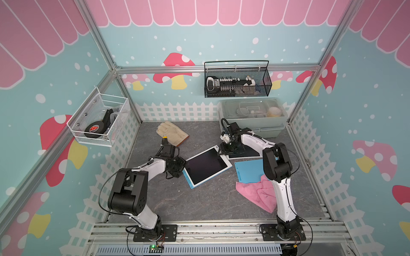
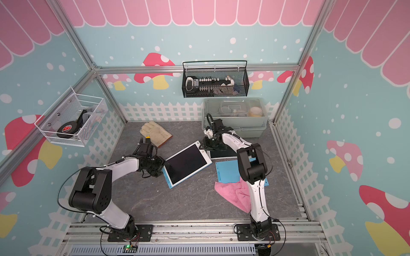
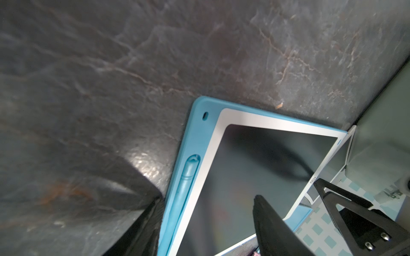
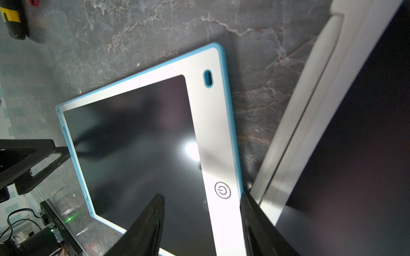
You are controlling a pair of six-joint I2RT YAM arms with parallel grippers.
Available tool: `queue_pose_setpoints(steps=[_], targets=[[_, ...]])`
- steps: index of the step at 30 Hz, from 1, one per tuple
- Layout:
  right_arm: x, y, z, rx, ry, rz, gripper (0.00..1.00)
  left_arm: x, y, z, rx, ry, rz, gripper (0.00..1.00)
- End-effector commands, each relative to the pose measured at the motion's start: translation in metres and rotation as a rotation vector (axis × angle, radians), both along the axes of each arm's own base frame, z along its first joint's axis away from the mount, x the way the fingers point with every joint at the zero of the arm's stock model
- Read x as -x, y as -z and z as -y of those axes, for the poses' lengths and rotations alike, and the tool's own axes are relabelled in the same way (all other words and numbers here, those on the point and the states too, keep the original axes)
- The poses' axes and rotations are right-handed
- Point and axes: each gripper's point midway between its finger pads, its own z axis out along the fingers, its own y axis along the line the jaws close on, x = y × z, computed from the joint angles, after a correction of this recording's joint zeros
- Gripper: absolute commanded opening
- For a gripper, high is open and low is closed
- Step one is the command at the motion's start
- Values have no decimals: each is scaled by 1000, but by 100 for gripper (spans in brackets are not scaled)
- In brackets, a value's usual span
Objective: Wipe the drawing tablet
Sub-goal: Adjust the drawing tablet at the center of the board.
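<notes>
- The bench [image 1: 199,204]: flat and stone-patterned. All items noted below lie on it around the two claws.
- The drawing tablet [image 1: 207,165]: lies flat, face up, reaching from the left claw [image 1: 180,171] to the right claw [image 4: 200,196] and askew to both. We judge it light, thin and stiff. Its glossy screen [image 4: 133,144] is likely to mark under hard contact, and the body is likely to slide under a sideways wipe.
- The pink cloth [image 1: 257,192]: crumpled, well behind the right claw near that arm's base, in neither claw. We judge it soft and limp, and advise pinching a raised fold.
- The left claw: released, jaws apart astride the tablet's stylus edge, grasping nothing.
- The right claw: released, jaws apart over the white bezel [image 4: 213,133] at the opposite corner. A second tablet [image 4: 355,155] lies just beyond it.
- Hold points: we advise bracing on the blue frame [image 3: 195,133] or the bezel, never the screen.
- The stylus [image 3: 188,177]: seated in its slot between the left jaws. It may dislodge.
- The power button [image 4: 222,190]: between the right jaws. Avoid pressing it.
</notes>
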Motion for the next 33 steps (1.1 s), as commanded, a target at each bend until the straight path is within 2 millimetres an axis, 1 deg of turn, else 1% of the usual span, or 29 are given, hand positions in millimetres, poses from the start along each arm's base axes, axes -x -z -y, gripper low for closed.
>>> queue_pose_setpoints(steps=[1, 5, 9, 11, 13, 16, 20, 22, 25, 29, 33], targets=[[-9, 6, 4, 24, -8, 12, 57, 34, 36, -11, -77, -8, -158, 65], [-13, 17, 3, 31, -9, -7, 58, 34, 36, -10, -74, -8, -159, 65], [-8, 31, -1, 21, -17, -65, 58, 32, 35, -10, -72, -10, -156, 65], [-5, 33, -3, 7, -24, -79, 58, 31, 36, -9, -72, -11, -157, 65], [-2, 31, -9, -32, -40, -92, 58, 31, 36, -8, -73, -8, -159, 65], [-1, 16, -20, -107, -61, -90, 56, 31, 39, -8, -74, -5, -166, 65], [1, -17, -34, -225, -67, -80, 49, 31, 42, -8, -80, -5, -172, 65], [4, -34, -39, -277, -59, -73, 45, 32, 43, -8, -84, -7, -176, 65], [8, -58, -45, -342, -39, -53, 42, 30, 43, -8, -85, -7, -175, 65], [21, -84, -52, -410, -30, -45, 40, 29, 44, -8, -84, -6, -175, 65], [34, -100, -59, -462, -31, -50, 36, 28, 44, -8, -87, -5, -173, 65]])
